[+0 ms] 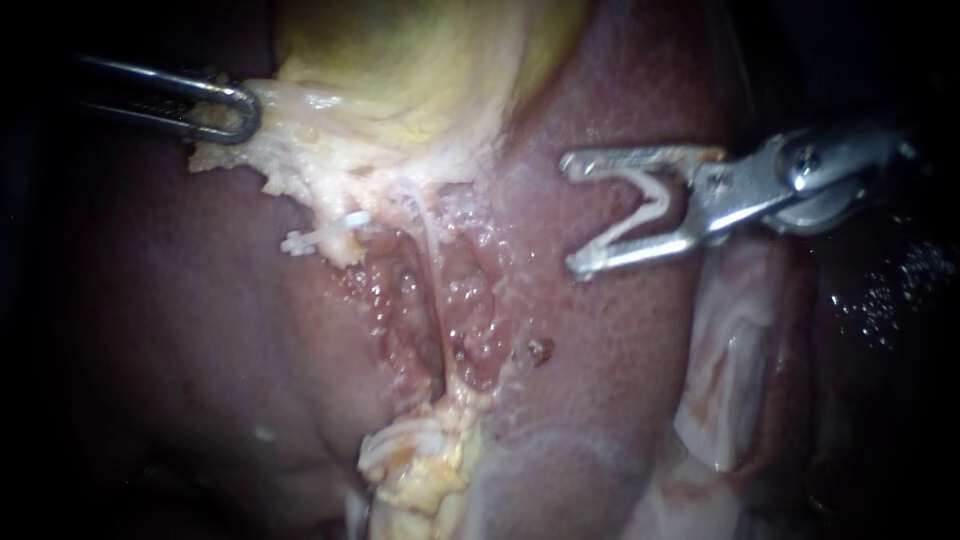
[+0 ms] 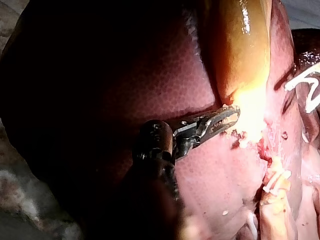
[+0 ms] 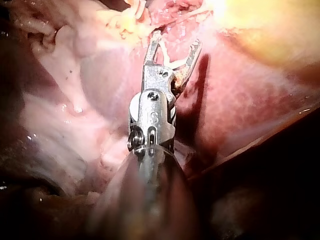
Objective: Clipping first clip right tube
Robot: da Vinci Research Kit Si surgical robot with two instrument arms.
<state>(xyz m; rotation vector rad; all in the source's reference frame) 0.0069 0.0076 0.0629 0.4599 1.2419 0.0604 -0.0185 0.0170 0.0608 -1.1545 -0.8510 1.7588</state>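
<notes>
The right instrument (image 1: 575,212) has its jaws spread wide, with a white V-shaped clip (image 1: 662,197) seated between them and touching both. In the endoscope view the jaw tips point toward 9 o'clock and hover over the liver (image 1: 620,340), with nothing but the clip between them. The shaft leaves toward 3 o'clock. The right tube (image 1: 430,235) is a thin pale strand running from 12 to 6 o'clock down the raw groove at the centre. It lies at 9 o'clock from those jaw tips, well apart from them and bare of any clip. Just at 9 o'clock of this tube, a second clip (image 1: 318,237) sits on a short pale strand below the gallbladder's ragged edge. The left instrument (image 1: 235,112) enters from 9 o'clock, and its jaws are clamped on the pale fringe of the gallbladder (image 1: 400,60), whose yellow body fills the 12 o'clock part of the view. The left wrist view shows the same grasp at the gallbladder's lower margin.
</notes>
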